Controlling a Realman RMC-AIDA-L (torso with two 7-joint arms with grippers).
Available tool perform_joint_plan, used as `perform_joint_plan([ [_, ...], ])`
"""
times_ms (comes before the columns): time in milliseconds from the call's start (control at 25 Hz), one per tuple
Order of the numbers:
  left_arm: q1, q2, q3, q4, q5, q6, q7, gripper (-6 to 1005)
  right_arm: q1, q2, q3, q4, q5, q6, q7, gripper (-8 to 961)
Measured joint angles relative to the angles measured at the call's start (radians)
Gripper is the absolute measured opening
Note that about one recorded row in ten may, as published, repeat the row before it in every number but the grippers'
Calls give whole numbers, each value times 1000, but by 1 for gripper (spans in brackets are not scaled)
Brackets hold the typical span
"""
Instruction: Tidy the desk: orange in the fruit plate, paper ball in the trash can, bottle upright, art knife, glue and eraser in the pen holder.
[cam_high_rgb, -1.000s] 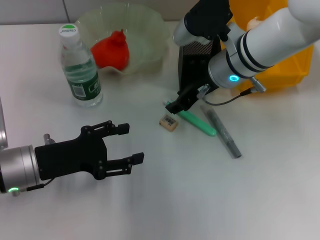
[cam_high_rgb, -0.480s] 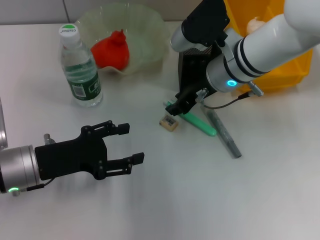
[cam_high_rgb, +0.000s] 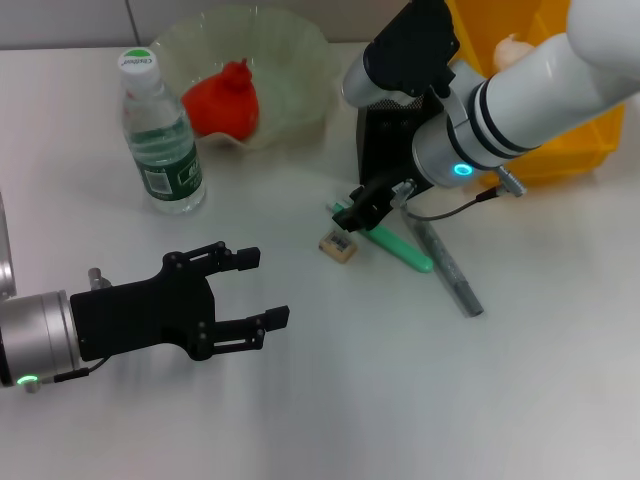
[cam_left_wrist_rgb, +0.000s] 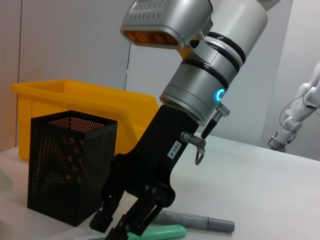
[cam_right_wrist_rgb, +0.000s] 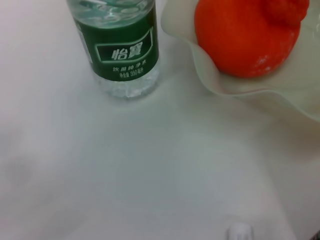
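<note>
Your right gripper (cam_high_rgb: 352, 214), fingers narrowed, is hovering over the light, stiff green art knife (cam_high_rgb: 392, 246); pinch mid-body.

Right claw (cam_left_wrist_rgb: 116, 231) beside pen holder (cam_left_wrist_rgb: 71, 170)

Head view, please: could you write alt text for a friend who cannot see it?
The right arm's black tool is lowered onto the end of a mint-green knife lying beside a tiny beige eraser and a grey pen-shaped stick, before a black mesh pen holder. The left tool hovers open nearby; a clear bottle stands upright.
</note>
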Motion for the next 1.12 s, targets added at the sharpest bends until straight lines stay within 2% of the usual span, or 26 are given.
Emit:
perform_joint_plan([
  [680,0,0,-3,0,-2,6,0,815,-10,0,-18,6,10,20,0,334],
  [920,0,0,-4,0,-3,7,0,815,-12,0,-18,6,10,15,0,223],
  [1120,1,1,-5,0,-3,7,0,814,-18,0,-8,-17,23,-12,0,168],
])
